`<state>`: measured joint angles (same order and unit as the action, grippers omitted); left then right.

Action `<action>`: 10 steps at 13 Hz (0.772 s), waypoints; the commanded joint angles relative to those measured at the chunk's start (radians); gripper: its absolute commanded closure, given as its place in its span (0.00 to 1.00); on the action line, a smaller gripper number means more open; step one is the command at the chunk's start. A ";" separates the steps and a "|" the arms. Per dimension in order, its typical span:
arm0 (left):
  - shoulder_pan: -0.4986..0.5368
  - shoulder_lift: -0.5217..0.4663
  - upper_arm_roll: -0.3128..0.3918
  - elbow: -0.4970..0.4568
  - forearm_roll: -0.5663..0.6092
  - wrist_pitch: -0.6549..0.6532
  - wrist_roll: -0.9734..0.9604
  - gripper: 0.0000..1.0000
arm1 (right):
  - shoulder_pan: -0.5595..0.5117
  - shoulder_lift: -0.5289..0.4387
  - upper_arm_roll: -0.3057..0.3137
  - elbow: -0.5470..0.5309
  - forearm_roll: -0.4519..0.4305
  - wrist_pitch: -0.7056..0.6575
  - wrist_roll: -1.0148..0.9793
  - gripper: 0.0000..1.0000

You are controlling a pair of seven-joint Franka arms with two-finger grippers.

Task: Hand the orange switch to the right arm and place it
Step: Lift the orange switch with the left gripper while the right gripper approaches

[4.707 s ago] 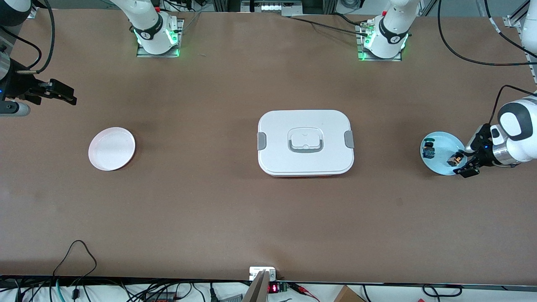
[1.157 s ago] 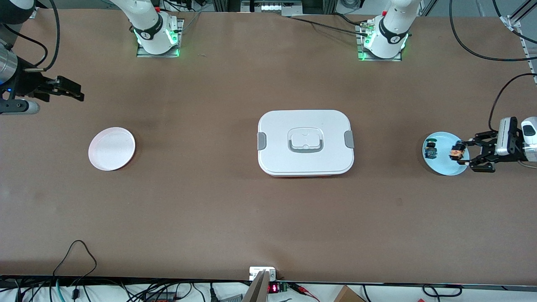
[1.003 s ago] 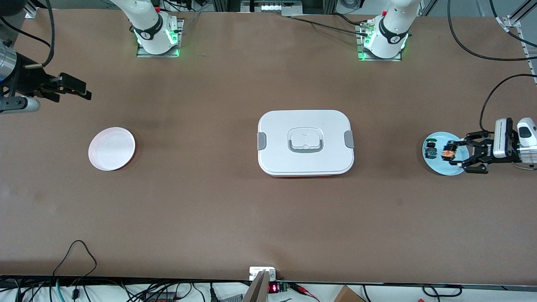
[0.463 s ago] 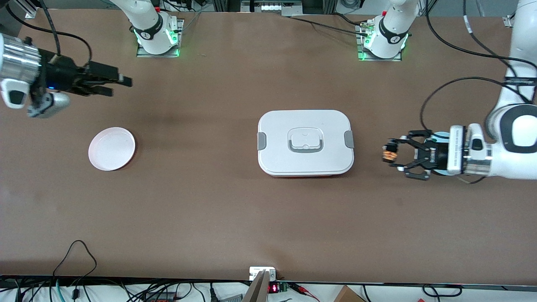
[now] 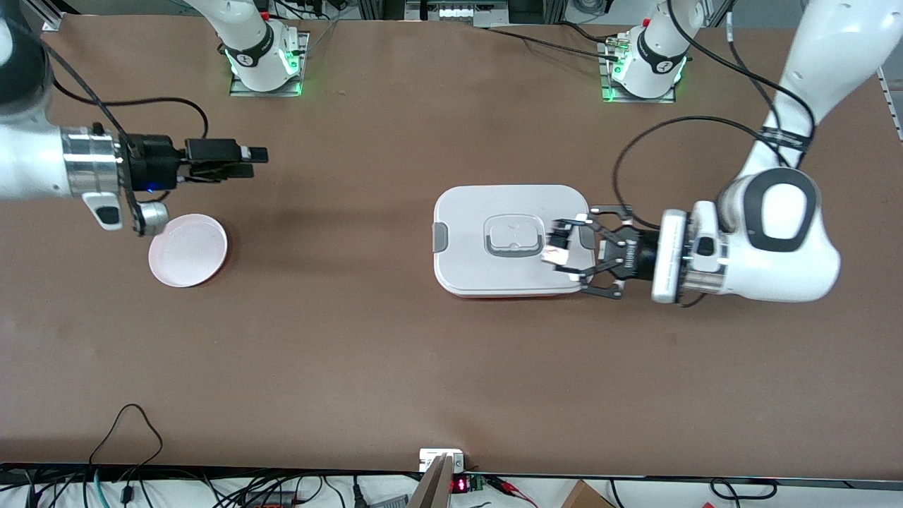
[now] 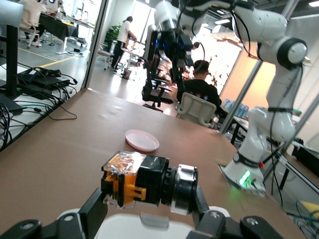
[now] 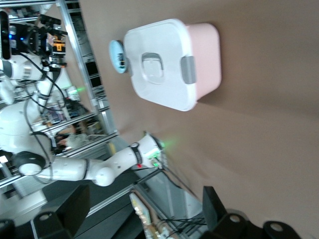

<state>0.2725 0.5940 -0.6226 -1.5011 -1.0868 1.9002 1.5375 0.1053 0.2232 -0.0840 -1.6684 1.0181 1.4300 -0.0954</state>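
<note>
Front view: left gripper [image 5: 559, 250], centre-right of frame, fingers clamped on orange switch [image 5: 554, 252] over white lidded box [image 5: 494, 212]; right gripper [image 5: 250, 155], upper left, fingers spread wide, empty, above pink plate [image 5: 188, 250].

Left wrist view: switch [image 6: 144, 180] at lower centre, pinched at its ends.

Right wrist view: box [image 7: 169, 62] at upper centre.

Risk, judged: small stubby part; misaligned handover could drop it onto the counter [image 5: 395, 367]

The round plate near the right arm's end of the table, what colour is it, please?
Pale pink plate; the front view shows it best.
</note>
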 commanded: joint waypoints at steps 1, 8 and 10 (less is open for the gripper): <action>-0.129 -0.002 0.011 0.022 -0.096 0.183 -0.071 1.00 | 0.016 0.053 -0.003 -0.011 0.176 -0.036 -0.041 0.00; -0.335 0.004 0.023 0.085 -0.107 0.438 -0.152 1.00 | 0.050 0.085 0.000 -0.203 0.499 0.004 -0.033 0.00; -0.376 0.006 0.026 0.090 -0.105 0.445 -0.155 1.00 | 0.056 0.128 0.000 -0.200 0.546 0.001 -0.038 0.00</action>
<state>-0.0511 0.5945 -0.6178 -1.4428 -1.2002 2.3353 1.4080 0.1524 0.3248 -0.0828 -1.8604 1.5050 1.4296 -0.1210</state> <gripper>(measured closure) 0.269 0.000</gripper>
